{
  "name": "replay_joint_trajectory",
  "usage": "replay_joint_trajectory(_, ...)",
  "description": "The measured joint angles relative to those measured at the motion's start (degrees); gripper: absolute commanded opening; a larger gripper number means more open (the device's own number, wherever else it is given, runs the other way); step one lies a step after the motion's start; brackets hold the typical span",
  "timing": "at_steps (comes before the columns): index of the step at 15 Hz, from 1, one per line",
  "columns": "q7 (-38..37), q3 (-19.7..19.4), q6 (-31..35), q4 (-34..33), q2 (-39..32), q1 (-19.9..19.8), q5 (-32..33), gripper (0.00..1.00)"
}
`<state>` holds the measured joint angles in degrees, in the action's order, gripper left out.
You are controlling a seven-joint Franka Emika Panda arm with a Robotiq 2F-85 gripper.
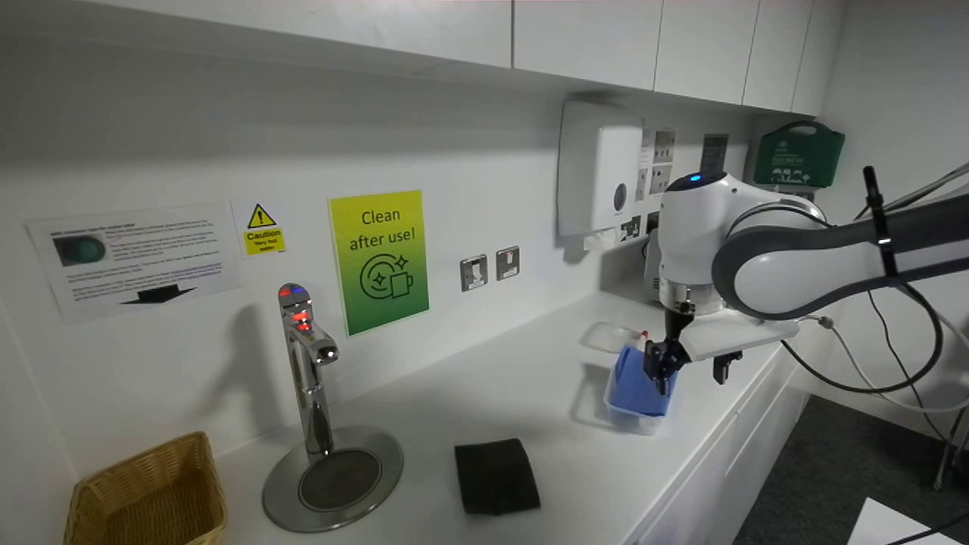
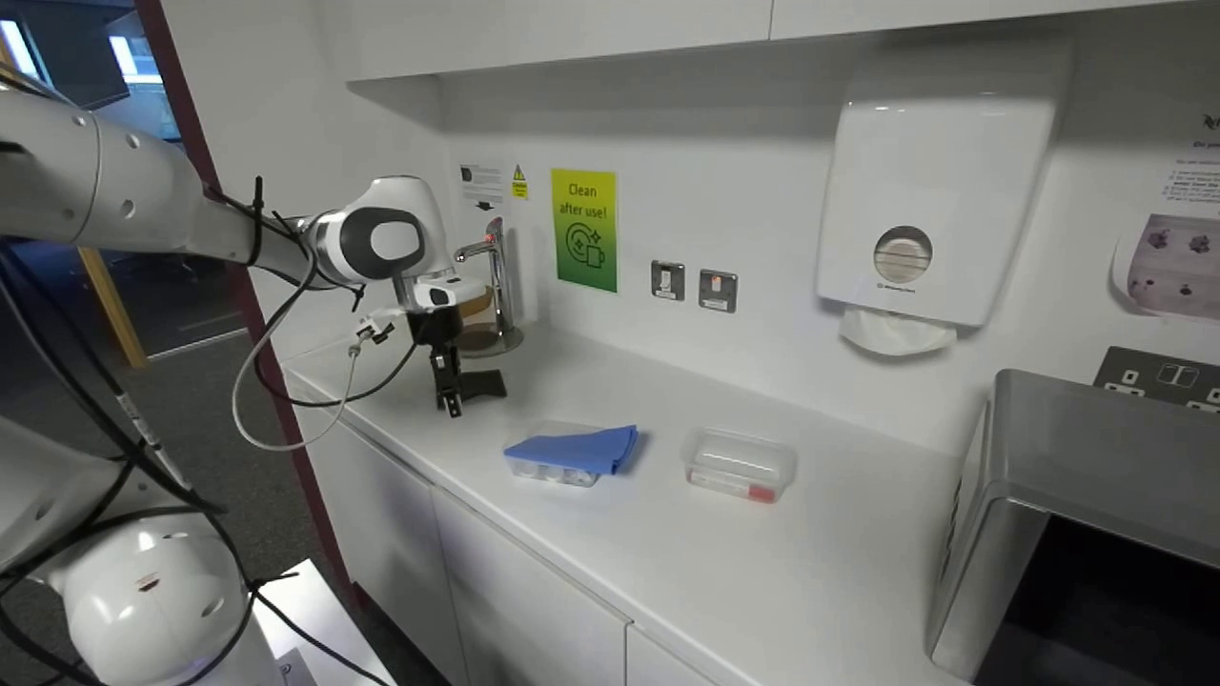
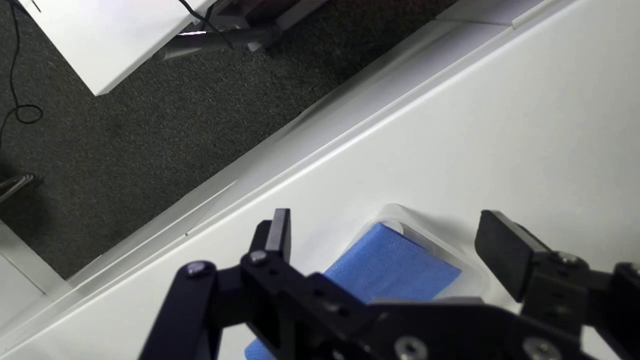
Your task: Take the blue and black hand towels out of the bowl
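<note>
A folded blue hand towel (image 1: 640, 384) lies in and over a clear plastic bowl (image 1: 634, 421). In an exterior view the towel (image 2: 577, 448) overhangs one end of the bowl (image 2: 548, 472). The black hand towel (image 1: 496, 477) lies flat on the counter outside the bowl, near the tap; it also shows in an exterior view (image 2: 484, 383), partly behind the gripper. My gripper (image 1: 693, 371) is open and empty, raised above the counter near the bowl. In the wrist view the blue towel (image 3: 392, 270) shows between and beyond the open fingers (image 3: 384, 235), not touched; the gripper body hides part of it.
A second clear container (image 2: 742, 464) with something red stands on the counter. A tap (image 1: 306, 371) and wicker basket (image 1: 144, 492) stand at one end, a grey microwave-like box (image 2: 1067, 514) at the other. A paper dispenser (image 1: 602, 170) hangs on the wall. The counter's front edge (image 3: 320, 162) runs close by.
</note>
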<state>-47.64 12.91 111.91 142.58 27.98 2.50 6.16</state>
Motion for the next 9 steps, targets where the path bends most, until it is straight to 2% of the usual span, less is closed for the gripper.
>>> replay_joint_trajectory(3, 0.26, -0.03, 0.78, 0.0, -0.14, -0.03, 0.1, 1.0)
replay_joint_trajectory(5, 1.57, -0.91, 3.56, 0.02, -0.39, -0.42, 0.16, 1.0)
replay_joint_trajectory(9, 5.31, -5.67, 9.08, -0.16, -1.67, -2.82, -0.18, 1.0)
